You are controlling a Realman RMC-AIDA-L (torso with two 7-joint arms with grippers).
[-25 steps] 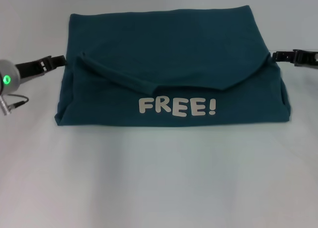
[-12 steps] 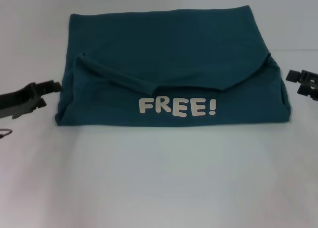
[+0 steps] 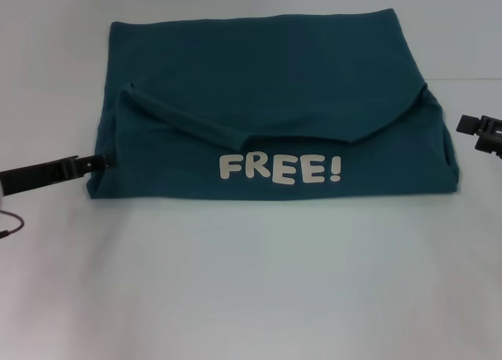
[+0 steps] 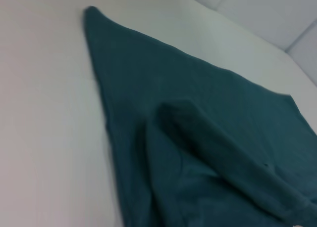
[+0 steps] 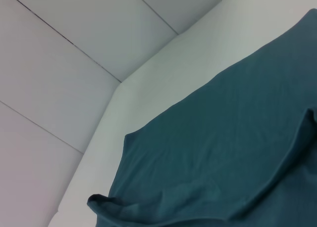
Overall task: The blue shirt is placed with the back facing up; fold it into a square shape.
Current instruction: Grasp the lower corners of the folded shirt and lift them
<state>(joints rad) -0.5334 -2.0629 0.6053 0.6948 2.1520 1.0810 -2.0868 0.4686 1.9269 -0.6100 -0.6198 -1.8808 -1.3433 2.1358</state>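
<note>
Now left gripper tip touches the blue shirt at its near left corner, right gripper just off its right edge; right gripper open, left finger state cannot tell

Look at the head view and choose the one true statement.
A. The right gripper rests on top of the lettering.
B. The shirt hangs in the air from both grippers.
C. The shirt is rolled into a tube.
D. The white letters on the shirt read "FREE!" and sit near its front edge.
D: the white "FREE!" lettering shows near the front edge of the blue shirt, which lies flat on the table, with the left gripper and right gripper at its sides.
</note>
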